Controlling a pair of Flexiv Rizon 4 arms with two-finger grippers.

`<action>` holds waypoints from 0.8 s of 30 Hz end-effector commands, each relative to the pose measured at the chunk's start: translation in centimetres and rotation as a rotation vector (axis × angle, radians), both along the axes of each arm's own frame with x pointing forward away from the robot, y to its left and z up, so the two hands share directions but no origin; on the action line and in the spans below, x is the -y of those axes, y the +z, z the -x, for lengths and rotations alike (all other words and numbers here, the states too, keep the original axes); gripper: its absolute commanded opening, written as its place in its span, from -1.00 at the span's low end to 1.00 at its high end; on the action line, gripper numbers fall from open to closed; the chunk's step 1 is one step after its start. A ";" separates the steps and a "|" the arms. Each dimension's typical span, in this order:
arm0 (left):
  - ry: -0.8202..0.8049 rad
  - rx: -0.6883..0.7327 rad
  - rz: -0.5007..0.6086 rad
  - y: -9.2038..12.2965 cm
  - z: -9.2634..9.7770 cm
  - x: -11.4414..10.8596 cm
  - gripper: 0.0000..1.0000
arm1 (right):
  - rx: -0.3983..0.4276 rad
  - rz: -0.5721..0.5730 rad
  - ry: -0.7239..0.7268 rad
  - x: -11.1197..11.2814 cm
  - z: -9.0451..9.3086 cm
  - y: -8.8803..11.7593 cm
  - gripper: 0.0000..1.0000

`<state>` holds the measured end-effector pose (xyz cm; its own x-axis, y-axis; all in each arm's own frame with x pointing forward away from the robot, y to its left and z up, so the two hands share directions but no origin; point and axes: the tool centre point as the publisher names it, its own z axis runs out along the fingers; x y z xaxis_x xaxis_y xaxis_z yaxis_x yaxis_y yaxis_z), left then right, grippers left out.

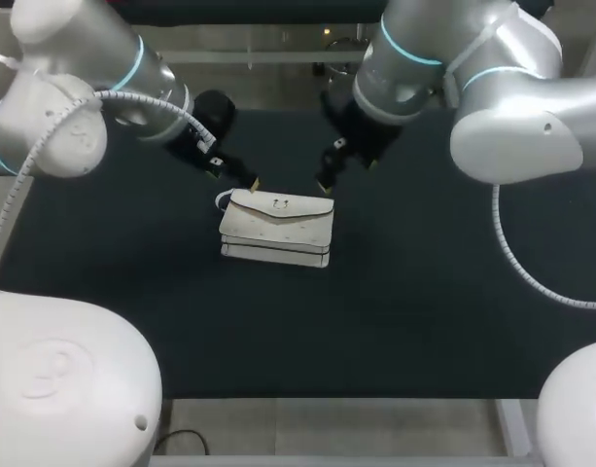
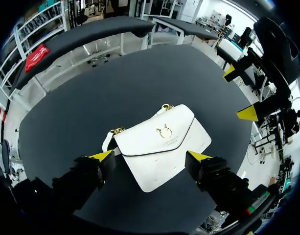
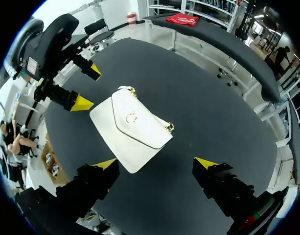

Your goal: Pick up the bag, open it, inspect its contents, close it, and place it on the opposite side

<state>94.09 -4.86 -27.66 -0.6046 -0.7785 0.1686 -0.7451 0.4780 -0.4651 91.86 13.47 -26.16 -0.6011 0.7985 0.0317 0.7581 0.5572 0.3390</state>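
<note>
**A:** Where's the bag?
**B:** White bag point(image 1: 276, 229), flat on the dark table point(image 1: 424, 321), just above the centre of the head frame. Flap down, gold clasp point(image 1: 281, 204) facing up. Looks closed and not yet lifted.
**A:** Long axis?
**B:** Left to right across the frame. Strap loop point(image 1: 223, 200) at its left end.
**A:** Arms?
**B:** Left gripper point(image 1: 235, 173) is at the bag's upper-left corner, right gripper point(image 1: 346, 167) off its upper-right corner. Both are along the far long edge. Each has its fingers spread wide and holds nothing. I can make out no contact.
**A:** Which is nearer?
**B:** Close call from above. My guess is the left.
**A:** Why?
**B:** In the left wrist view the bag point(image 2: 159, 147) lies ahead of its own gripper, one corner reaching in between the open tips. In the right wrist view the bag point(image 3: 132, 127) lies ahead but off toward one finger, not centred in the gap.
**A:** What does the head view miss?
**B:** Height. From above I can't tell how far the tips are off the table. The wrist views suggest both hover over the bag.
**A:** Next?
**B:** Pick-up first, I'd judge. The fingers must straddle the bag's short width, across the long axis.
</note>
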 end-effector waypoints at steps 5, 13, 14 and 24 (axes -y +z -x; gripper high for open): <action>0.355 -0.020 0.164 -0.3 1.2 -1.1 1.00 | 0.046 -0.108 -0.193 0.5 1.0 -0.4 1.00; 0.392 -0.026 0.050 0.3 0.8 -1.5 1.00 | -0.152 -0.113 -0.448 1.4 0.4 -1.2 1.00; 0.392 -0.026 0.050 0.3 0.8 -1.5 1.00 | -0.152 -0.113 -0.448 1.4 0.4 -1.2 1.00; 0.392 -0.026 0.050 0.3 0.8 -1.5 1.00 | -0.152 -0.113 -0.448 1.4 0.4 -1.2 1.00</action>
